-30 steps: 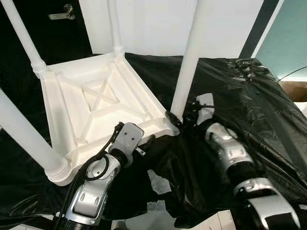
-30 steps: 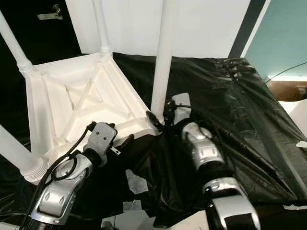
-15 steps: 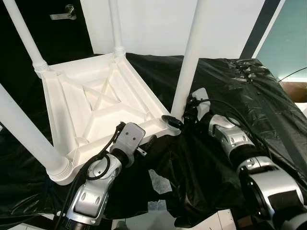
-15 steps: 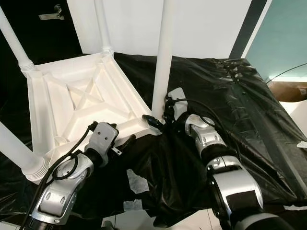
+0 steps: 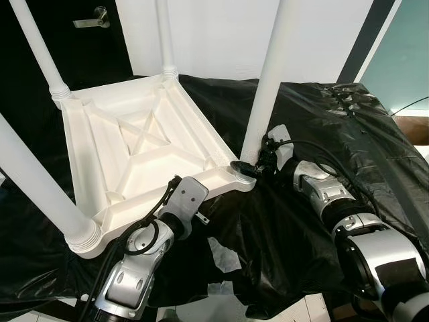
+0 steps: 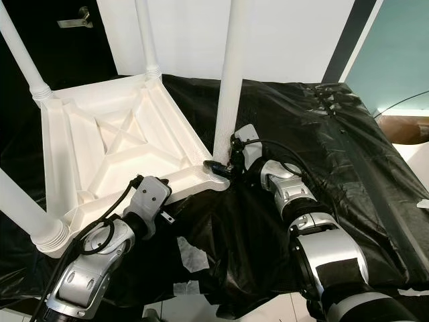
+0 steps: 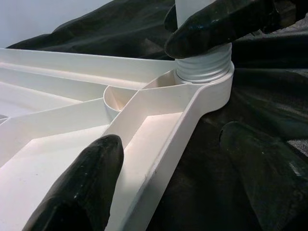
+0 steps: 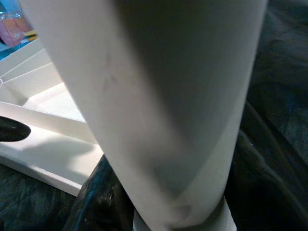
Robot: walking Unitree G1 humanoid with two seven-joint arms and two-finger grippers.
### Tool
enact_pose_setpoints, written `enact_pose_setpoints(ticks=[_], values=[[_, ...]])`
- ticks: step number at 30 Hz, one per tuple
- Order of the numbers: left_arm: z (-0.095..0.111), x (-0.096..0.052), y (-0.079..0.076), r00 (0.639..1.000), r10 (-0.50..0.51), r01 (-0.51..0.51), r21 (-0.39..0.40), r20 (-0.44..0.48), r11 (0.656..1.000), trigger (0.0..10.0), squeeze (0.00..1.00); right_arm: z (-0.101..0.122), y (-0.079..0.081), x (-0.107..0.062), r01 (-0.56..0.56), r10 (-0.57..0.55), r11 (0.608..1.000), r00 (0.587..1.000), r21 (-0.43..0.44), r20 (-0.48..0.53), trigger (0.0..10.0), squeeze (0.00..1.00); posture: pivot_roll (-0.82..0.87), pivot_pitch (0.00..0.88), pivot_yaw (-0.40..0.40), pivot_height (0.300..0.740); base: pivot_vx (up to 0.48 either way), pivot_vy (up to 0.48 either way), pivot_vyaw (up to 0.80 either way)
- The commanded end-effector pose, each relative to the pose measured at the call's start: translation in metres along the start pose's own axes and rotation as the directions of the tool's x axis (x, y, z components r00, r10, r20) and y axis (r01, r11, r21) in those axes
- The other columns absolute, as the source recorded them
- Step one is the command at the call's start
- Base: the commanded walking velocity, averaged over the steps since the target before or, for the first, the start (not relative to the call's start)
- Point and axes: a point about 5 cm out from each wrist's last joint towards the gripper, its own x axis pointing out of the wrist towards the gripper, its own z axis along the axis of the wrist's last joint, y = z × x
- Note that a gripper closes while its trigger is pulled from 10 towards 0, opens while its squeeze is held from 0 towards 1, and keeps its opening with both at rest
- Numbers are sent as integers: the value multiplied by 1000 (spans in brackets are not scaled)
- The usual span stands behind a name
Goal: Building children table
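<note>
A white children's table point(image 5: 141, 147) lies upside down on a desk point(image 5: 348, 134) draped in black plastic sheeting, its four legs pointing up. The right pincer point(image 5: 249, 169) is wrapped around the base of the near right leg point(image 5: 268, 80), its black fingers point(image 7: 216, 24) closed on the tube just above the threaded collar where the leg meets the corner socket point(image 7: 204, 79). The left pincer point(image 7: 178, 159) straddles the table's near rim point(image 7: 168, 130) a short way along from that same corner, one finger inside the ribbed underside and the other outside on the sheeting; it stands open around the rim, and contact cannot be confirmed. The leg's long axis runs straight up from the corner, at right angles to the tabletop, so the turn that would seat it appears to be about that upright line. The right arm point(image 5: 322, 194) is the one at the leg; the left arm point(image 5: 144, 255) looks placed to steady the frame. Judged from the exposed threads at the collar, this leg may not yet be fully screwed home, while the other three legs stand seated in their corners.
</note>
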Motion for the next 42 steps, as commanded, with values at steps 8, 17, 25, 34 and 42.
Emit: enact_pose_setpoints(ticks=[8,17,25,34,42], values=[[-3,-1,-8,999,-49,48,-14,-13,999,10000,0,-10,7,0,34,-33,999,999,24,-13,0,0,122,3,-72,740,0,0,0],[-4,-3,-8,999,-37,37,-19,-20,999,10000,0,-14,28,6,125,-125,991,992,38,2,0,0,127,23,-86,740,0,0,0],[-7,-8,-9,999,-35,34,-22,-34,999,10000,0,-17,54,0,363,-365,924,931,120,-5,0,0,126,41,-81,740,0,0,0],[-8,-10,-11,998,-53,52,-23,-42,998,10000,0,-12,73,-7,392,-398,910,917,136,21,10000,0,113,59,-63,740,0,0,0],[-6,-10,-8,998,-43,43,-17,-45,999,10000,0,-1,64,-14,390,-400,910,916,141,45,10000,1000,120,58,-64,740,0,0,0]])
